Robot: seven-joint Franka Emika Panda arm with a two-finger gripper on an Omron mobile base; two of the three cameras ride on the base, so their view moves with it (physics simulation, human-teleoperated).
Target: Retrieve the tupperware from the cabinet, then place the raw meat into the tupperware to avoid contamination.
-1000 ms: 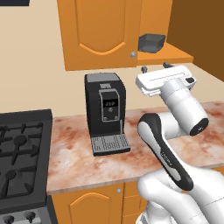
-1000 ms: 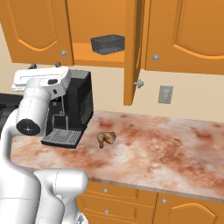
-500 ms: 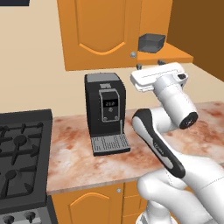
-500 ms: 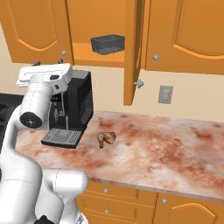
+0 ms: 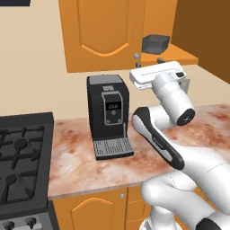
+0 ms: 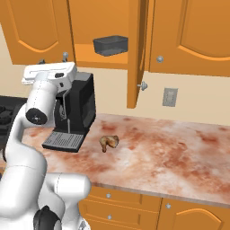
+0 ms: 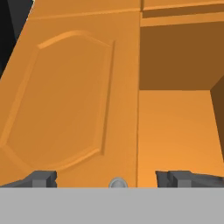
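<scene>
Right now my gripper is spread as wide as it goes, its two dark fingertips far apart at the bottom of the hand view, and nothing sits between them. It holds nothing and touches nothing. From the hand view I look at the cabinet: the closed left door with its arched panel lies on the left, a round silver knob shows between my fingertips at the door's lower edge, and the open compartment with its orange back wall lies on the right.

From the base views, my hand is raised above the counter, just right of the black coffee machine's top, and close below the cabinet's shelf. The tupperware, a low dark box, rests on that shelf inside the open compartment, above and a little to the right of my hand, apart from it. The cabinet's right door stands swung open, edge-on to the right base view.

The raw meat lies on the marbled countertop, just to the right of the coffee machine's drip tray and well below my hand. A stove sits at the left end of the counter.
</scene>
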